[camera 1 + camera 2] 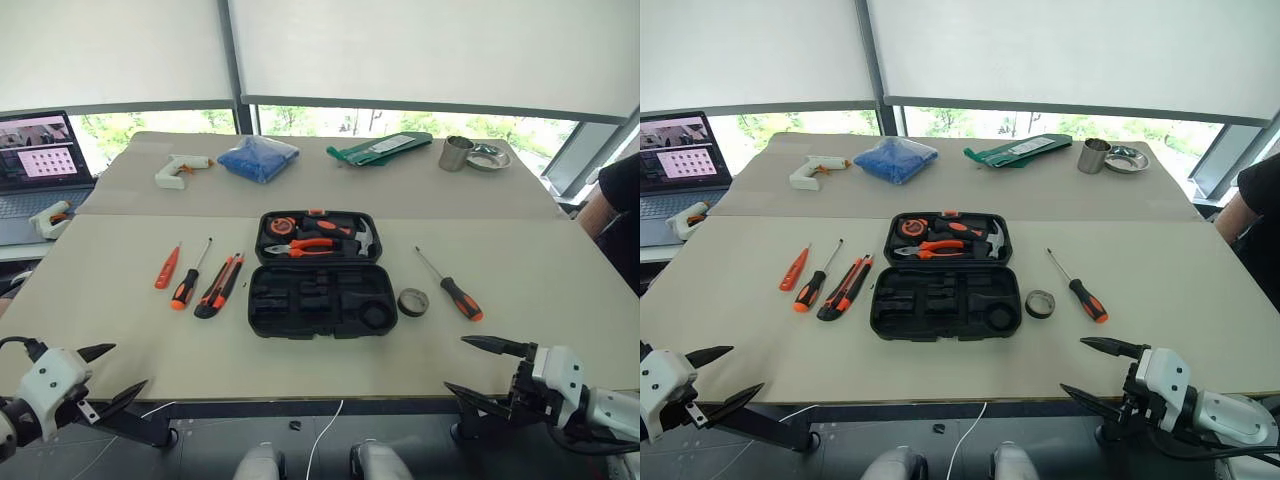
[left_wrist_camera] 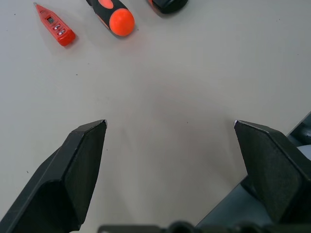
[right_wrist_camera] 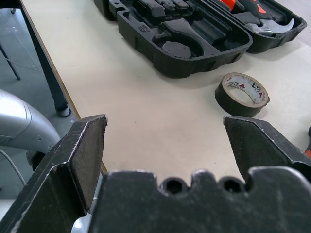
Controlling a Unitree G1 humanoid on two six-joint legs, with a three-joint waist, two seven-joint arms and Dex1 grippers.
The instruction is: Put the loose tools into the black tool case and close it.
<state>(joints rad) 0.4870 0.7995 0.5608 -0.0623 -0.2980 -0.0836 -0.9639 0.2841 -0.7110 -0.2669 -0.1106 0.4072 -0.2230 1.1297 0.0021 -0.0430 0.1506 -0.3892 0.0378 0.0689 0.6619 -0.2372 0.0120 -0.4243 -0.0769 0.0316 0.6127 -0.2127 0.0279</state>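
Open tool case [image 1: 322, 300], loose screwdrivers [image 1: 185, 288] beside

Black case [image 1: 322, 300]; orange-and-black screwdrivers [image 1: 459, 296]; black tape [image 1: 412, 301]; white glue gun [image 1: 178, 169]; blue cloth [image 1: 258, 157]; beige table [image 1: 500, 250].

Two white-cased wrists, black fingers

Each end effector [image 1: 108, 374] [image 1: 493, 366] carries pointed matte-black fingers [image 2: 80, 170] on a white housing.
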